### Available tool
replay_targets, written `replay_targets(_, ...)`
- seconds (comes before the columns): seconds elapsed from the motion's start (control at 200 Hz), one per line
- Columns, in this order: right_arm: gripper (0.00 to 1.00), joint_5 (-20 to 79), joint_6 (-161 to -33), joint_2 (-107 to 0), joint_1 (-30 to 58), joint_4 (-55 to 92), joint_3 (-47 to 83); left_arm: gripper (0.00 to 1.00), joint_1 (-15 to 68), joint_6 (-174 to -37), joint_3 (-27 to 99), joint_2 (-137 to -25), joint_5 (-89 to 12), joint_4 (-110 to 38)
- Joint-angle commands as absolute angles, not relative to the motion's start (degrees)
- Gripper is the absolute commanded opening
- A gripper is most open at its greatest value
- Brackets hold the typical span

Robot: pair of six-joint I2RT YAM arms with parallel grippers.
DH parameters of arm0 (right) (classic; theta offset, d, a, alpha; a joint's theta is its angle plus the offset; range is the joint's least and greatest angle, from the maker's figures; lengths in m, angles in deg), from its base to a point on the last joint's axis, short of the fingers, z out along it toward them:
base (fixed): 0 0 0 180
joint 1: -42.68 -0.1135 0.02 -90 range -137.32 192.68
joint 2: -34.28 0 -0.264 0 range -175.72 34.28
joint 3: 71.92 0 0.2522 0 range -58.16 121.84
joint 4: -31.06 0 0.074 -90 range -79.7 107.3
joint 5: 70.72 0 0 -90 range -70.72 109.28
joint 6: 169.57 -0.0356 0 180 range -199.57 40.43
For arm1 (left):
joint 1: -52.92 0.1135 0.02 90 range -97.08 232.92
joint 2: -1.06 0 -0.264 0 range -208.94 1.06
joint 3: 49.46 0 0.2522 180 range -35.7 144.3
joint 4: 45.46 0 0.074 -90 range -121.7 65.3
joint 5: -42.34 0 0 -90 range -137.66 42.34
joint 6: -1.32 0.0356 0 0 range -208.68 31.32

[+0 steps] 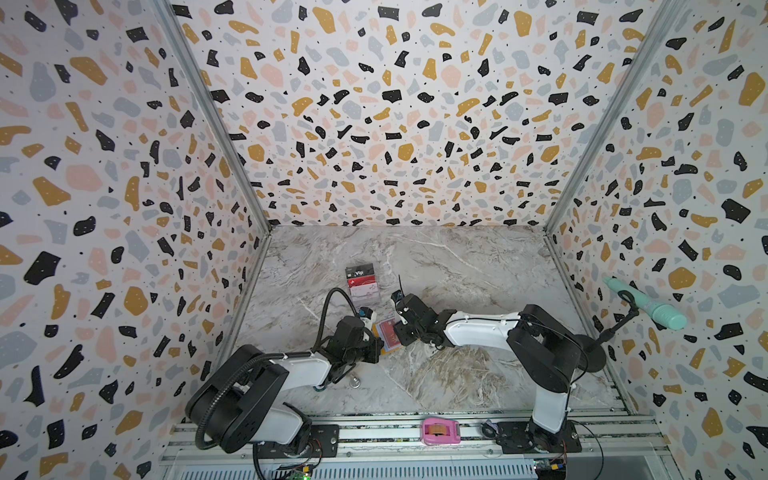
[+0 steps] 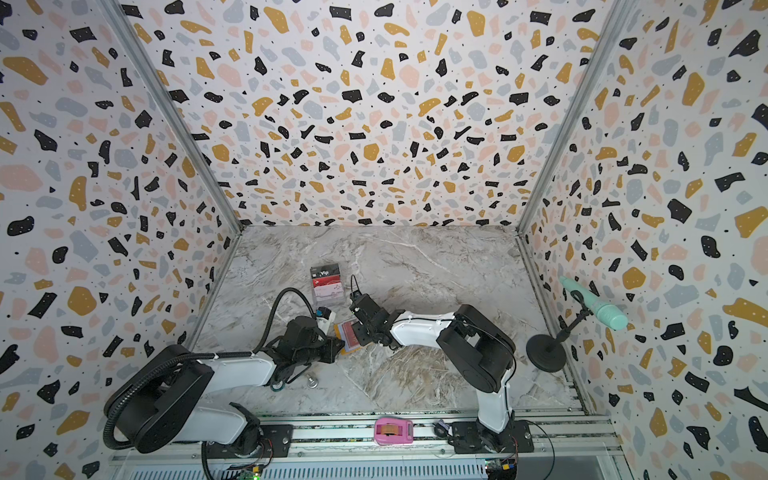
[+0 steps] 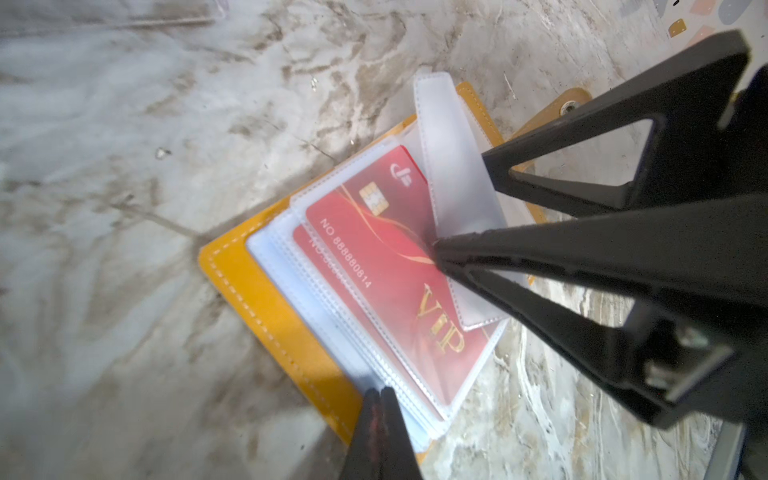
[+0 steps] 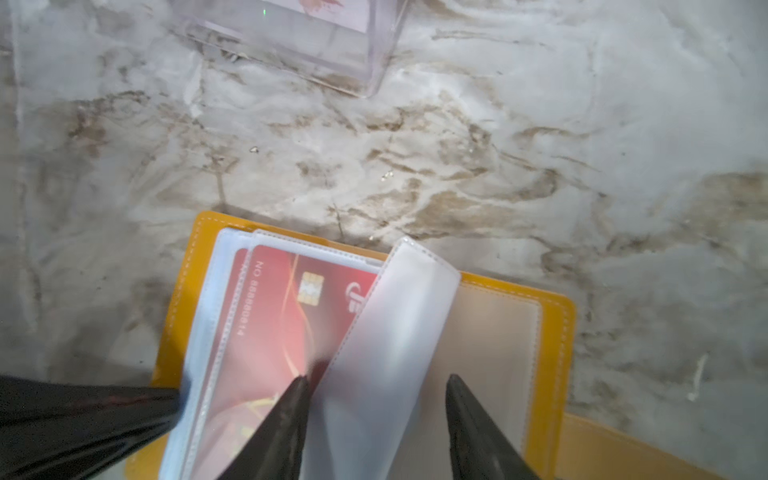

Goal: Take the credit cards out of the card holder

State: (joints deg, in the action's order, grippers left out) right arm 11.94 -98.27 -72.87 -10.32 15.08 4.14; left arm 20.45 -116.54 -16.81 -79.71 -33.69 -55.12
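Note:
The mustard-yellow card holder (image 1: 379,332) (image 2: 340,332) lies open on the marble table between both grippers. In the wrist views its yellow cover (image 3: 266,299) (image 4: 557,332) frames clear sleeves. The top sleeve holds a red VIP credit card (image 3: 386,266) (image 4: 282,316), and a second red card (image 3: 305,249) shows in the sleeve under it. My left gripper (image 3: 380,392) (image 1: 378,347) is shut, its tips resting on the sleeves' edge beside the cover. My right gripper (image 4: 376,378) (image 3: 461,203) is open. A raised frosted sleeve (image 4: 390,332) stands between its fingers, and one fingertip (image 4: 301,380) touches the card's sleeve.
A clear acrylic stand (image 1: 363,282) (image 2: 327,282) (image 4: 291,41) with cards stands just behind the holder. A pink tape dispenser (image 1: 441,431) sits on the front rail. A teal microphone (image 1: 648,305) on a black stand (image 1: 590,353) is at the right wall. A small metal piece (image 1: 354,381) lies by the left arm.

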Motion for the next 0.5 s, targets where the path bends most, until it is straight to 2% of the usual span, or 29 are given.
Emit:
replay_targets(0.0, 0.53, 9.80, -99.16, -69.81, -9.72, 11.31, 3.63, 0.00, 20.22, -116.02, -17.51, -81.88, -34.94, -48.31)
replay_targets(0.11, 0.50, 9.50, -99.67, -69.36, -9.08, 10.15, 3.63, 0.00, 20.22, -116.02, -17.42, -81.83, -34.96, -48.29)
replay_targets(0.496, 0.49, 5.81, -100.04, -65.53, -7.59, 7.69, 1.35, 0.00, 20.22, -116.19, -17.52, -81.46, -35.71, -48.02)
